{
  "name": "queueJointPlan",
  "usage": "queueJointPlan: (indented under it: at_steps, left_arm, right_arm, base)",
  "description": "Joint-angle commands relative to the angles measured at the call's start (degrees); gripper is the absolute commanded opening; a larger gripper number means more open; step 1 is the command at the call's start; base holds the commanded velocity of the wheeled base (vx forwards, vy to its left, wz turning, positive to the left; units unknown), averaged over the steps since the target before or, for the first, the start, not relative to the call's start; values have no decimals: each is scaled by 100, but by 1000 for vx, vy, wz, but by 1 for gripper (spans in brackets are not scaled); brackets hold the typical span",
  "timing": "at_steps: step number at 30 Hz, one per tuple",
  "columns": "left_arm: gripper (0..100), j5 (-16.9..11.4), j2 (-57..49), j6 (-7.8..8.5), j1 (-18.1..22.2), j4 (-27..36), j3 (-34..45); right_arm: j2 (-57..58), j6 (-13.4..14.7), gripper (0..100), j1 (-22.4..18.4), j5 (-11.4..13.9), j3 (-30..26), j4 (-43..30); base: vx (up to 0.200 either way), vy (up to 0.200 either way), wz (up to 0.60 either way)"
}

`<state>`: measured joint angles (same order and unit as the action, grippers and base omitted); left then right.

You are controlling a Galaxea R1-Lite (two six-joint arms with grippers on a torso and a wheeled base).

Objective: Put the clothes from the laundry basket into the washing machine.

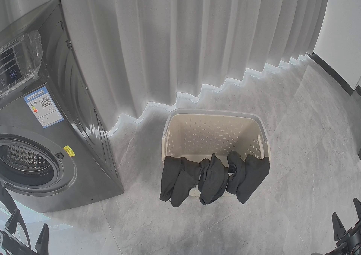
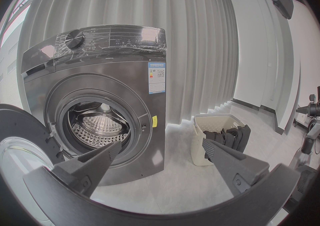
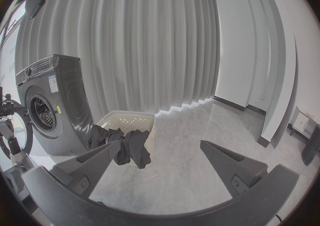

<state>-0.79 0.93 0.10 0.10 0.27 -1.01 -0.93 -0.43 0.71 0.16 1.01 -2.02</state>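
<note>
Dark clothes (image 1: 212, 181), draped limp over the laundry basket's (image 1: 214, 112) near rim, open washing machine (image 1: 75, 90) to the basket's left: soft, light, probably trailing, best pinched at a rim-top bunch; left gripper (image 2: 160, 144) and right gripper (image 3: 160, 145), fingers spread, empty, short of the basket.

Dark clothes (image 3: 132, 146) draped over laundry basket (image 3: 130, 121) beside washing machine (image 3: 68, 103); gripper (image 3: 160, 146) spread.

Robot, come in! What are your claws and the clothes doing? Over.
Left gripper open, holding nothing. Right gripper open, holding nothing. Dark clothes draped over laundry basket rim. Washing machine door open.
</note>
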Motion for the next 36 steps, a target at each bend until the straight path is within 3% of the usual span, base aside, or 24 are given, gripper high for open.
queueJointPlan:
  at_steps: [1, 13, 22, 36]
  left_arm:
    - [100, 0, -75, -1, -1, 0, 92]
    - [100, 0, -75, 8, -1, 0, 92]
    - [100, 0, -66, -1, -1, 0, 92]
    - [100, 0, -75, -1, -1, 0, 92]
  right_arm:
    - [5, -1, 100, 0, 2, -13, 0]
    - [5, -1, 100, 0, 2, -13, 0]
    - [5, -1, 100, 0, 2, -13, 0]
    - [5, -19, 100, 0, 2, -13, 0]
  base:
    - [0, 0, 0]
    - [0, 0, 0]
    - [0, -200, 0]
    - [0, 0, 0]
